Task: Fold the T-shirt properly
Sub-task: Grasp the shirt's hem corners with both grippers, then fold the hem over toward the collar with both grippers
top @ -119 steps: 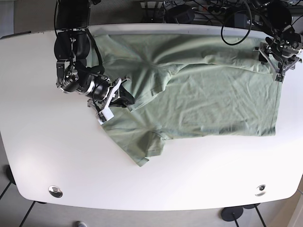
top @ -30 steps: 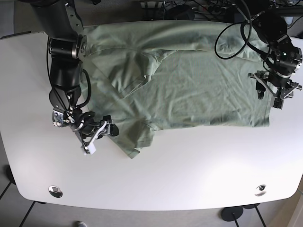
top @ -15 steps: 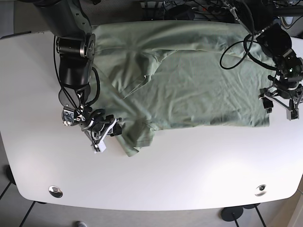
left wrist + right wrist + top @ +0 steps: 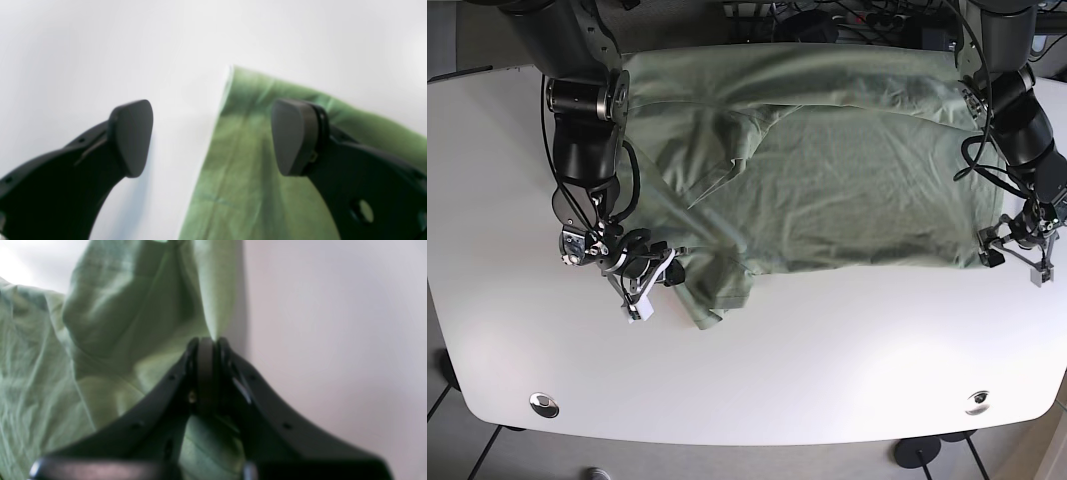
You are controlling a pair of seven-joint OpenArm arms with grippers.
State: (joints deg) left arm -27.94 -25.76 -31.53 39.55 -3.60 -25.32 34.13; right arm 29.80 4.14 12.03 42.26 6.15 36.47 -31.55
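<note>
Green T-shirt (image 4: pixel 827 170) spread wide on white table (image 4: pixel 827 360), upper edge at far side of table, fabric wrinkled, w/ one sleeve part bunched at lower left (image 4: pixel 717 290).

At left of base view: right gripper (image 4: pixel 659 283) low on table, just at bunched sleeve. In right wrist view, jaws pressed together, clenched on a thin fold of shirt cloth (image 4: pixel 213 306); cloth rises from the tips, more cloth under the fingers (image 4: pixel 166 380). Bare table at right side of that view (image 4: pixel 333 340).

At middle: shirt body lying mostly flat, lower hem running approx. straight across, a diagonal fold from collar area toward left.

At right of base view: left gripper (image 4: pixel 1019 243) at lower right corner of shirt, near table edge. In left wrist view, jaws wide apart, nothing between pads, released. One finger (image 4: pixel 131 136) over bare table, other finger (image 4: pixel 293 136) over the cloth; shirt edge (image 4: pixel 230 110) passing between them, corner of cloth ahead of tips. Contact w/ cloth: cannot tell.
</note>
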